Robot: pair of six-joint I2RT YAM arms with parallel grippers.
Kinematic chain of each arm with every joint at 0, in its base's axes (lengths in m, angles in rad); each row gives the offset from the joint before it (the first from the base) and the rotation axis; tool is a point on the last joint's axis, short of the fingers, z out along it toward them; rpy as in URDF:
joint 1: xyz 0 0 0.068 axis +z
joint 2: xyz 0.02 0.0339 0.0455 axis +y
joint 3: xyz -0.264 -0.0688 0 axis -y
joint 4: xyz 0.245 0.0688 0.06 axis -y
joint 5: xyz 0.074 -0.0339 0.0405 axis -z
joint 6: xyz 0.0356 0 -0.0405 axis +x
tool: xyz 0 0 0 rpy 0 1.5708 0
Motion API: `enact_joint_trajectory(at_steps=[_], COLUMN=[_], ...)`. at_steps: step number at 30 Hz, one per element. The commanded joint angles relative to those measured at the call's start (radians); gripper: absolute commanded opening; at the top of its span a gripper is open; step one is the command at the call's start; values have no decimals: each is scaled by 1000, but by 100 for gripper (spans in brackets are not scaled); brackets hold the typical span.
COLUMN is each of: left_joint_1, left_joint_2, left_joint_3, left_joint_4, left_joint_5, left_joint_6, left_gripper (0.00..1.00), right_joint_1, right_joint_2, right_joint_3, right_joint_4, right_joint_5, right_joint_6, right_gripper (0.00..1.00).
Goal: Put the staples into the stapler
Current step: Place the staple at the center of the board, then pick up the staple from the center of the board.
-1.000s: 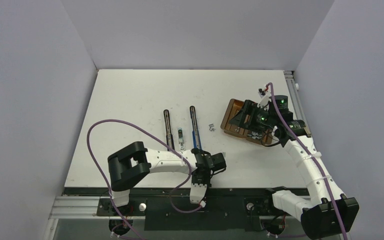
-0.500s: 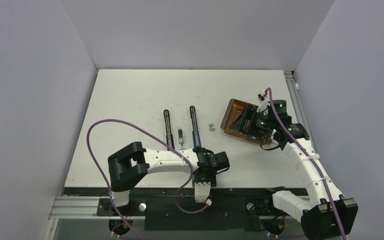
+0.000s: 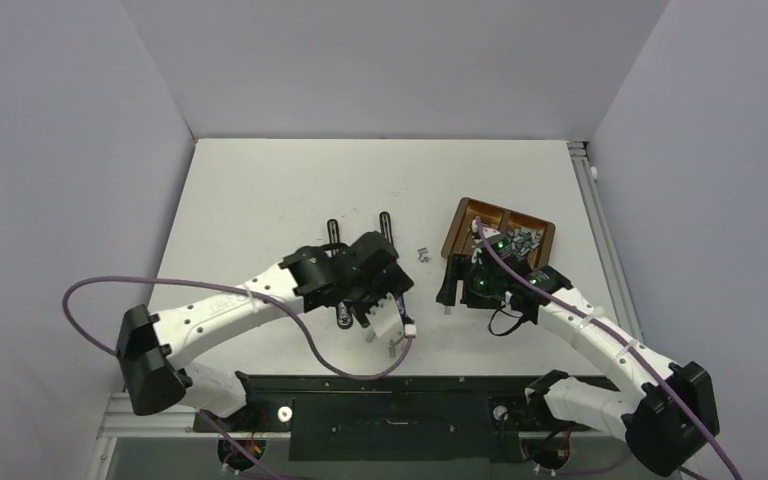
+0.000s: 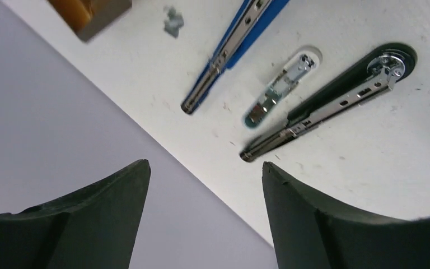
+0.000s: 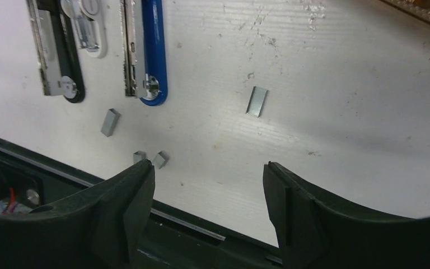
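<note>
Left gripper (image 4: pixel 201 174) swings out over the black stapler (image 4: pixel 325 106), right gripper (image 5: pixel 207 174) backs off the tray (image 3: pixel 455 235) — both spread, empty. Staples (image 5: pixel 256 101) lie loose on the table (image 5: pixel 336 73), by its near edge.

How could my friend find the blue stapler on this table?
On the white table, left of the brown tray, two long open staplers lie side by side with a small white piece between them. The blue stapler is the one nearer the tray; the black stapler lies farther off.
</note>
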Motion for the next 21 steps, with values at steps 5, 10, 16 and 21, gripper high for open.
enact_joint_trajectory(at_steps=[5,10,16,21], left_joint_1=[224,304,307,306], left_joint_2=[-202,-299,-371,-362], left_joint_3=[-71,-163,-228,-236], left_joint_4=[9,71,122,157], left_joint_5=[101,132,153,158], left_joint_6=[-458,-544,-590,-645], left_gripper=[97,96,96,96], right_joint_1=[226,295,310,311], right_joint_2=[152,236,261,289], right_joint_3=[-22,-8,-57,-95], right_joint_4=[135,131,160,242], right_joint_5=[282,389,466,471], right_joint_6=[65,84,129,139], right_gripper=[69,69,67,64])
